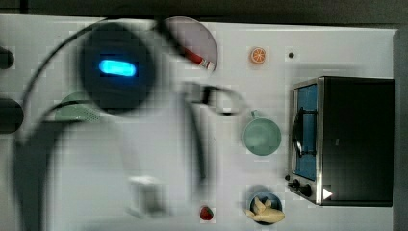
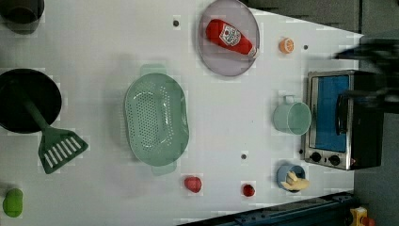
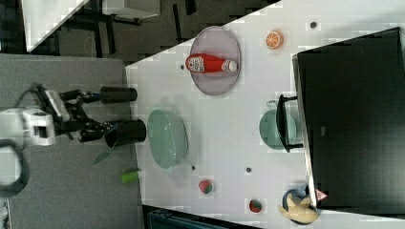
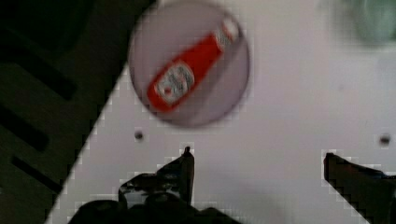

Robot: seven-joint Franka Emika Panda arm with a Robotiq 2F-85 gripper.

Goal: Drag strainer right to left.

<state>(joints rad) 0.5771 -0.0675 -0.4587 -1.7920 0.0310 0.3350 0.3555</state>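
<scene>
Gripper [image 4: 257, 163] spread wide, nothing grasped, beside the ketchup plate [image 4: 140, 51]. Approach step judged underway; strainer [image 2: 156, 119] rim must be reached next.

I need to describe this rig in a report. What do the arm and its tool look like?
In the right view the arm has a white wrist housing and a dark cable looping below it. It ends in a black tool with two dark fingers. In the wrist view the fingers are black, glossy and taper to points. In the top view a round dark part of the arm carries a glowing blue light.
</scene>
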